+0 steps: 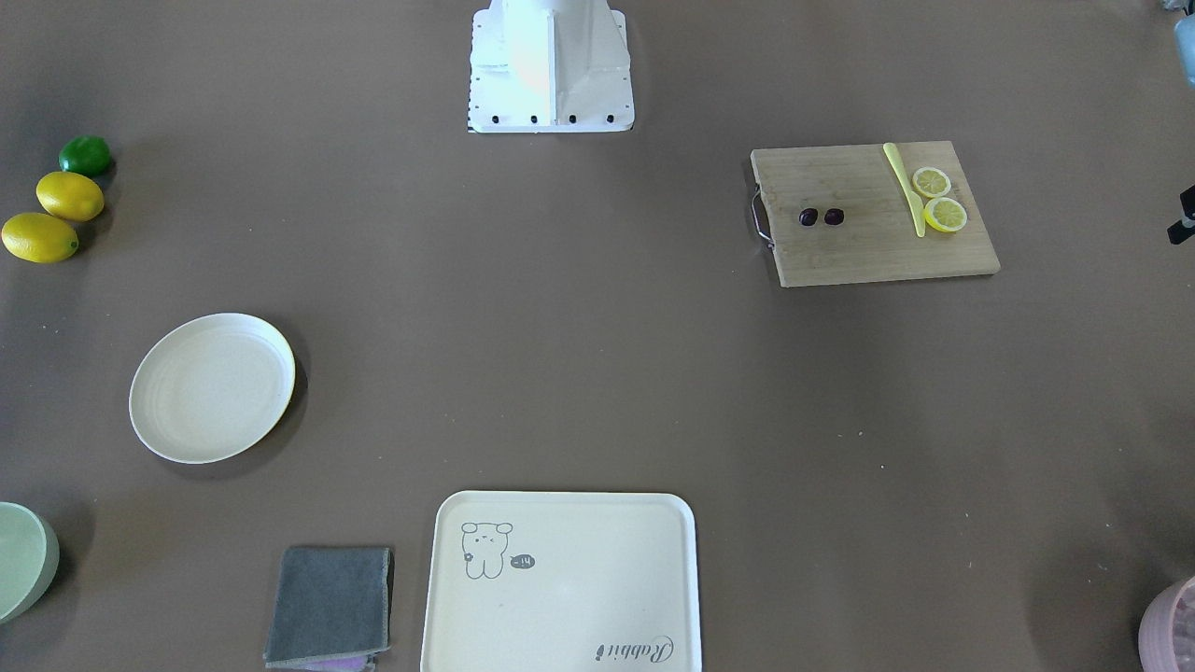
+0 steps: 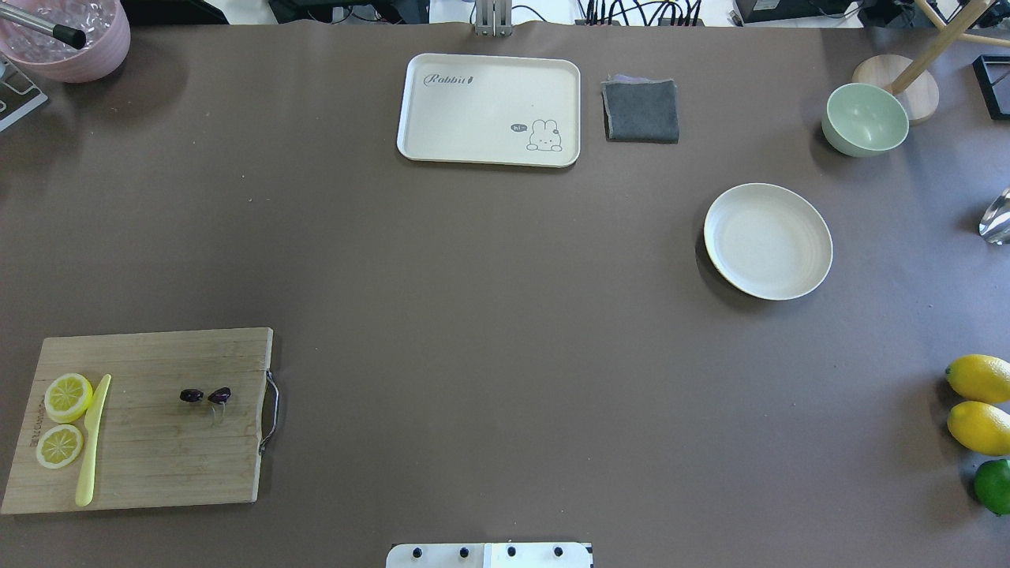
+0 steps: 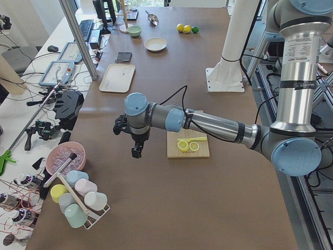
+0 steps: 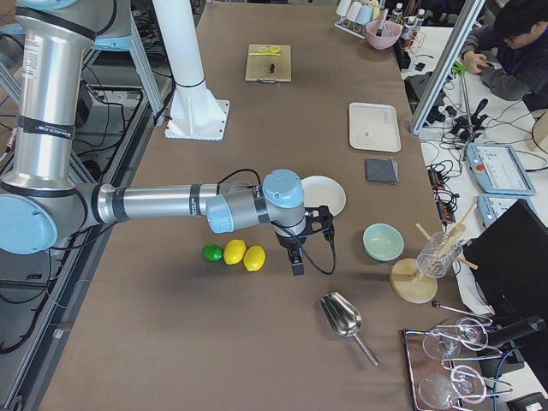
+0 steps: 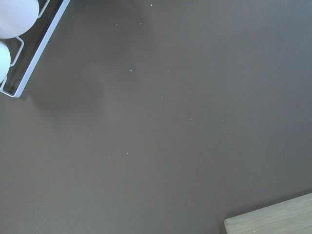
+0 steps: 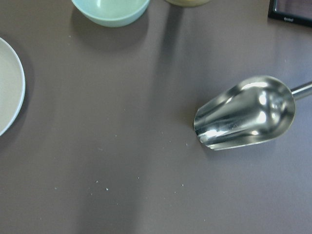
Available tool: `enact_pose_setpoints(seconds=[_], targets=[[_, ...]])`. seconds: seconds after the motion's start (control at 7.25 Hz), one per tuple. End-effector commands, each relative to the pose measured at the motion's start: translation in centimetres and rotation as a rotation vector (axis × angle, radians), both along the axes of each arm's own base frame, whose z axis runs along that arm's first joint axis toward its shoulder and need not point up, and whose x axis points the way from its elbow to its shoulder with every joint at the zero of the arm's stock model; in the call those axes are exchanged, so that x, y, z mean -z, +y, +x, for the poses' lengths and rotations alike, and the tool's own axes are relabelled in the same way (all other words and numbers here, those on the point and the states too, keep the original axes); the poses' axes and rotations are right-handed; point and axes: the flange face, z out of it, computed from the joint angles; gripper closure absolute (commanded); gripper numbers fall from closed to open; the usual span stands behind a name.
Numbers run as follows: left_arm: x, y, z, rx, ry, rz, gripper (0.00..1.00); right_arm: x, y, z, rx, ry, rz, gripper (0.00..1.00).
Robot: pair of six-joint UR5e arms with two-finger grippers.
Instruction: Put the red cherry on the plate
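The red cherry, a pair of tiny dark maroon balls, lies on a wooden cutting board at the table's left end, also seen as red cherry. Far off at the right end sits the empty cream plate, plate. My left gripper hangs over bare table beyond the board, away from the cherry; only the left side view shows it and it is open. My right gripper hovers just past the plate, near the lemons; I cannot tell its state.
Two lemon slices and a yellow knife share the board. A cream tray, grey cloth, green bowl, lemons, a lime, a metal scoop and a pink bowl ring the table.
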Motion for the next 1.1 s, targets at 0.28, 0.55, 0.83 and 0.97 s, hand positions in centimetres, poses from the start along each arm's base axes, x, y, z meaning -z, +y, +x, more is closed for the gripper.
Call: enact_pose_setpoints(seconds=[0.28, 0.55, 0.83, 0.97], targets=[[4.2, -3.2, -0.9, 0.025, 0.016, 0.21, 0.02, 2.2, -0.5, 0.7, -0.081, -0.036, 0.074, 0.0], [3.7, -2.8, -0.9, 0.02, 0.021, 0.28, 0.02, 2.7, -0.4, 0.5, -0.062, -0.076, 0.079, 0.0], [2.6, -3.1, -0.8, 0.023, 0.024, 0.307, 0.02, 3.7, -1.6, -1.1, -0.086, -0.099, 0.039, 0.0], [1.9, -3.3, -0.8, 0.026, 0.023, 0.315, 0.02, 5.1, -3.0, -4.6, -0.103, -0.134, -0.019, 0.0]])
